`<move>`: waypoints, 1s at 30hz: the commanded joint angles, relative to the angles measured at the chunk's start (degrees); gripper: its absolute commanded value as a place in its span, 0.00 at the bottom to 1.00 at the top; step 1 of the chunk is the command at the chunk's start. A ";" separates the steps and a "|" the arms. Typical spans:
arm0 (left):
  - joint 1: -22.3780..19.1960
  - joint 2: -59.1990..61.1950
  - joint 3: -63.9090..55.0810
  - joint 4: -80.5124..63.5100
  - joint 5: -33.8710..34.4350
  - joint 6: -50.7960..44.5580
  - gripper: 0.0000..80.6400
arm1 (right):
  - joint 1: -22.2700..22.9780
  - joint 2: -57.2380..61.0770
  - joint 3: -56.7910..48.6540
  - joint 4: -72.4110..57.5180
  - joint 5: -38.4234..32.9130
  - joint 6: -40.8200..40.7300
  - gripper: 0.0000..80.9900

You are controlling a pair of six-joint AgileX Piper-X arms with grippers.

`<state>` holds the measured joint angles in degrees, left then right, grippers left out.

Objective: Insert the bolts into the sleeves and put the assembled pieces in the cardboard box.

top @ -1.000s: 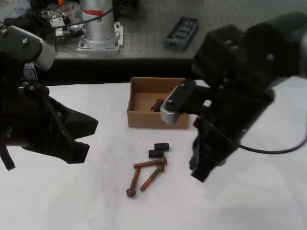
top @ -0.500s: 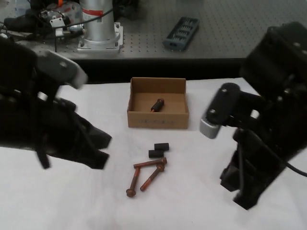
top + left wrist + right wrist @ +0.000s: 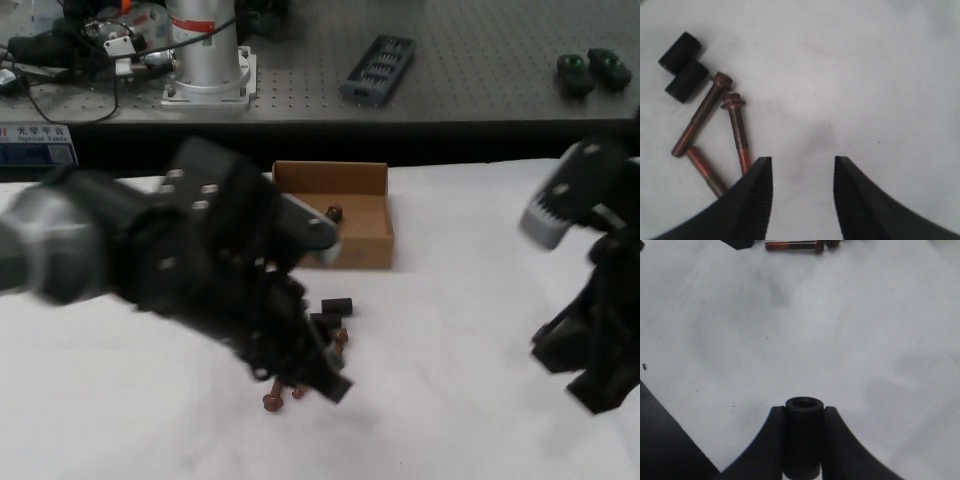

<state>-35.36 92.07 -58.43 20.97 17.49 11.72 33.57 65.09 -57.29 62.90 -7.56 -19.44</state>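
Three copper bolts lie on the white cloth beside two loose black sleeves. My left gripper hangs open just above the cloth, close to the bolts, with nothing between its fingers. In the high view the left arm covers part of the bolts and reaches past the sleeves. My right gripper is shut on an upright black sleeve, held over bare cloth at the far right. The cardboard box holds one assembled piece.
The perforated metal bench behind the cloth carries a silver post base, cables, a dark blue bit holder and two dark green-topped parts. A bolt shows far off in the right wrist view.
The left arm has swung right and down over the bolts and sleeves. The right arm has pulled away from the box to the far right edge.
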 commanded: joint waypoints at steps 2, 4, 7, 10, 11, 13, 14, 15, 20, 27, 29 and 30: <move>-1.33 7.01 -6.78 -0.47 -1.65 0.56 0.36 | -3.19 -2.28 -0.09 0.34 -0.90 0.13 0.02; -1.31 9.62 -9.05 -0.47 -1.80 1.24 0.36 | -4.24 -2.93 -0.09 0.34 -0.90 0.13 0.02; -1.31 13.13 -12.01 0.90 -2.68 3.12 0.36 | -4.51 -3.43 -0.09 0.20 -0.90 0.13 0.02; -1.31 15.67 -14.19 4.84 -6.12 6.89 0.36 | -4.51 -3.43 -0.09 0.21 -1.12 0.13 0.02; -1.31 16.15 -14.49 5.96 -6.58 7.35 0.36 | -4.51 -3.43 -0.09 0.21 -1.12 0.13 0.02; -1.31 16.85 -14.84 6.98 -7.23 8.01 0.36 | -4.51 -3.43 -0.09 -0.25 -1.07 0.13 0.02; -1.31 17.08 -14.82 7.15 -8.21 8.00 0.36 | -4.51 -3.43 -0.09 -0.37 -1.07 0.13 0.02; -1.31 17.18 -14.82 7.15 -9.35 8.00 0.36 | -4.51 -3.43 -0.09 -0.40 -1.07 0.13 0.02; -1.31 17.36 -14.82 7.15 -10.95 8.54 0.36 | -4.51 -3.43 -0.09 -0.56 -1.07 0.13 0.02; -1.31 18.59 -14.82 4.25 -10.95 9.43 0.36 | -4.51 -3.43 -0.09 -0.68 -1.07 0.13 0.02; -1.31 19.28 -14.82 4.26 -10.95 9.43 0.36 | -4.51 -3.43 -0.09 -0.68 -1.07 0.13 0.02; -1.31 19.56 -14.82 4.50 -11.18 9.43 0.36 | -4.51 -3.43 -0.09 -0.68 -1.07 0.13 0.02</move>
<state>-36.47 110.77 -72.71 25.50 7.10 20.58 29.38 62.43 -57.29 62.74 -7.82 -19.30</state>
